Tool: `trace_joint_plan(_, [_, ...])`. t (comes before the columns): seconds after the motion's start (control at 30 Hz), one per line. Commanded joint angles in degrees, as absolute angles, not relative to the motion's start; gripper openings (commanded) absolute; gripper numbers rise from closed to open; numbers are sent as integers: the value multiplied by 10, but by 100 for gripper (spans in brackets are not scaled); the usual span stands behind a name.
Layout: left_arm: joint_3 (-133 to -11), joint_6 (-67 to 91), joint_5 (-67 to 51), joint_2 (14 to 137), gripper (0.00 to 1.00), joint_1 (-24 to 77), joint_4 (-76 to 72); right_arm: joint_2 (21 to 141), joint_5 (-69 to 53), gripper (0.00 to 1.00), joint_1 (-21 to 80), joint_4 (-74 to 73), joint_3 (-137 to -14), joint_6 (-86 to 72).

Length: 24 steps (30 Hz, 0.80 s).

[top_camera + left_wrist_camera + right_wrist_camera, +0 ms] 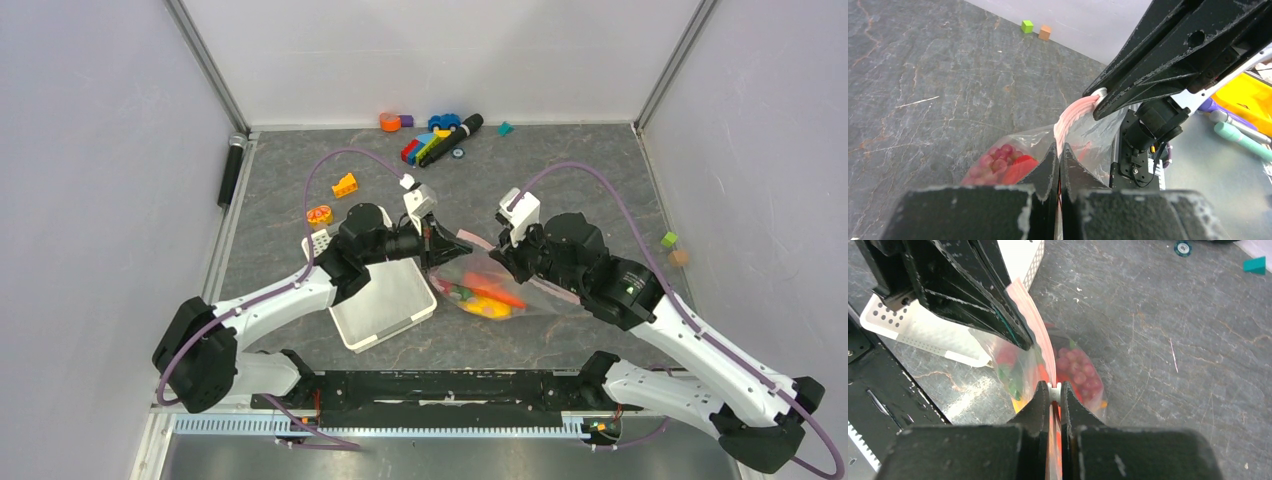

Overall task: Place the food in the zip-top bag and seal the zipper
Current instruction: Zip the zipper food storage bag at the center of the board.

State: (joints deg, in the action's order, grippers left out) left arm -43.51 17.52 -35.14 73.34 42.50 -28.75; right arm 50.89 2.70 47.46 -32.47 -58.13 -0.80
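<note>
Your left gripper (1058, 150) is pinched tight on the pink zipper (1073, 112) of the zip-top bag (535, 292). Your right gripper (1054, 390) is pinched tight on the same strip, a little way along it, so the zipper runs between your 2 grippers. The bag lies on the table (560, 190) between the 2 arms, just beside the white basket (385, 310). The food (487, 292) is inside the bag: you can see purple grapes (1077, 371) and red, orange and yellow pieces through the clear plastic.
</note>
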Motion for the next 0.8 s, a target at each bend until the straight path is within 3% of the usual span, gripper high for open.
trace_joint_plan(0.0, [-464, 183, -284, 718, 2, 417, -265, 490, 85, 0, 472, -368, -572, -33])
trace_joint_plan(0.77, [-485, 171, -134, 731, 2, 417, -202, 479, 179, 0, 472, -474, -576, -100])
